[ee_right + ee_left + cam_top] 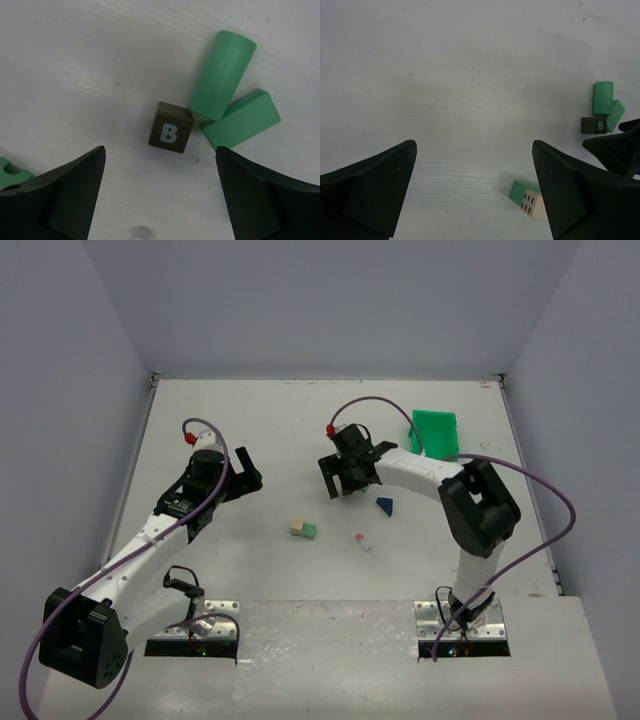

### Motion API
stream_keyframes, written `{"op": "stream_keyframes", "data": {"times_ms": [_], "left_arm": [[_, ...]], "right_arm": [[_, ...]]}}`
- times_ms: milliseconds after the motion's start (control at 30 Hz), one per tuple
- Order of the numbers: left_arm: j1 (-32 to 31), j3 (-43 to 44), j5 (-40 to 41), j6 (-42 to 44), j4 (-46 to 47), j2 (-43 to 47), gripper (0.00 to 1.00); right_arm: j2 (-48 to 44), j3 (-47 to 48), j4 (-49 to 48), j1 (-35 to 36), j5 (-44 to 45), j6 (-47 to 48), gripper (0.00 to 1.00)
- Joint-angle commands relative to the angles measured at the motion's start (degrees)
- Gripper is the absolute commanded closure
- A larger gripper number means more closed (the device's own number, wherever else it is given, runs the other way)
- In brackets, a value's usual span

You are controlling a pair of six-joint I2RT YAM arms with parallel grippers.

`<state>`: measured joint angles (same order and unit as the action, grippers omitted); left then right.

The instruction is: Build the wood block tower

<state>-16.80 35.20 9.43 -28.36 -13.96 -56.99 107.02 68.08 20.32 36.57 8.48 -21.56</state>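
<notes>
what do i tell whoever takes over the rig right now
Left gripper: open, empty.
Right gripper: open, holding nothing, above the dark B block.
Blocks: the green cylinder and the long green block lie against each other beside the B block. The tan cube sits on top of another green block mid-scene. The blue wedge lies alone near the right arm.
Done: tan cube stacked on the mid-scene green block.
Left: the rest of the tower; a pick by the right gripper looks likely.
</notes>
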Motion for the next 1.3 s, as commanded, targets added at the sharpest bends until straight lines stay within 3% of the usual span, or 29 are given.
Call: {"op": "stream_keyframes", "data": {"times_ms": [0,300,533,667,900,1000,1267], "left_arm": [[-0.3,1.6,0.0,0.0,2.1,0.9,0.00],[-0.3,1.5,-0.5,0.0,2.8,0.6,0.00],[-0.3,1.7,-0.8,0.1,2.8,0.7,0.00],[-0.3,1.5,-1.2,0.1,2.8,1.0,0.00],[-0.3,1.3,-2.1,0.1,2.8,1.5,0.00],[-0.3,1.2,-2.6,0.1,2.8,1.9,0.00],[-0.3,0.8,-3.4,0.0,3.1,2.3,0.00]], "right_arm": [[2.2,4.2,1.5,-0.1,5.4,-6.4,0.16],[3.8,3.4,-0.7,-0.1,4.5,-6.7,0.45],[3.1,3.1,-1.4,0.0,3.0,-5.9,0.74],[0.2,2.0,-2.7,0.1,0.1,0.4,0.83],[-10.6,-7.0,-10.3,0.7,-11.7,15.3,0.86],[-17.8,-11.9,-11.3,3.3,-18.0,26.3,0.86],[-23.2,-18.4,-10.9,14.5,-16.9,38.0,0.84]]}}
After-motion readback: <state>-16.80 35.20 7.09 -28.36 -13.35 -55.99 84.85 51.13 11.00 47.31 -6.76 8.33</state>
